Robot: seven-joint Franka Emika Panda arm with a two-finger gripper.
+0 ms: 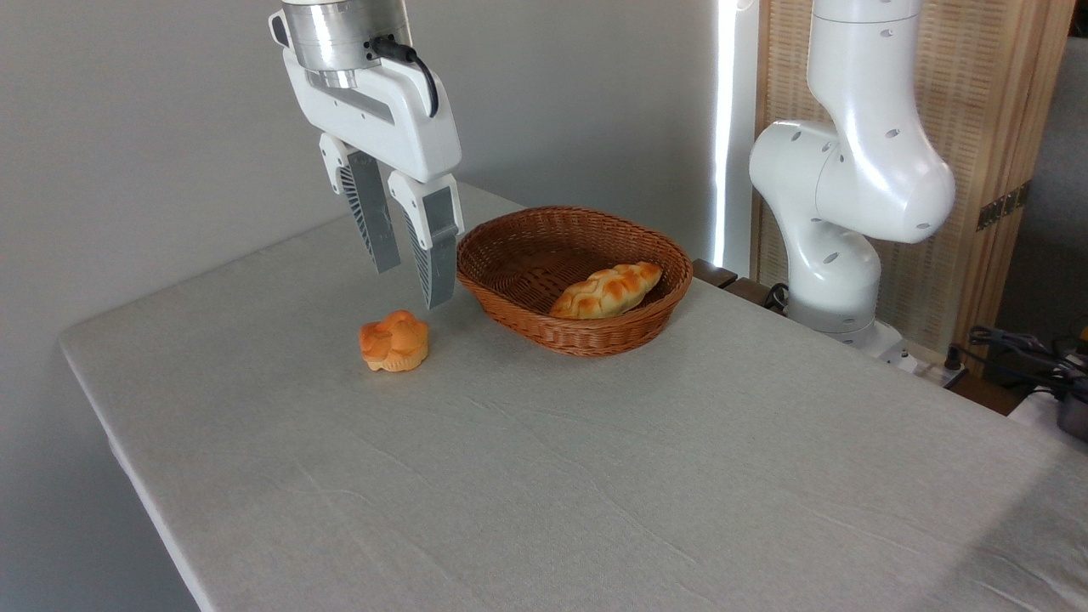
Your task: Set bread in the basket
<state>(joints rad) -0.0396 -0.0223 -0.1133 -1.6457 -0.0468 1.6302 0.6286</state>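
The bread, a small round orange-golden bun with a lumpy knotted top, lies on the grey tablecloth left of the basket. The basket is oval, brown wicker with low sides. My gripper hangs in the air high above the bun, between bun and basket rim. Its two grey fingers point down and stand apart, with nothing between them.
A longer braided golden loaf lies inside the basket. The robot's white base and arm stand at the table's back right, with cables beyond. The table edge runs along the left.
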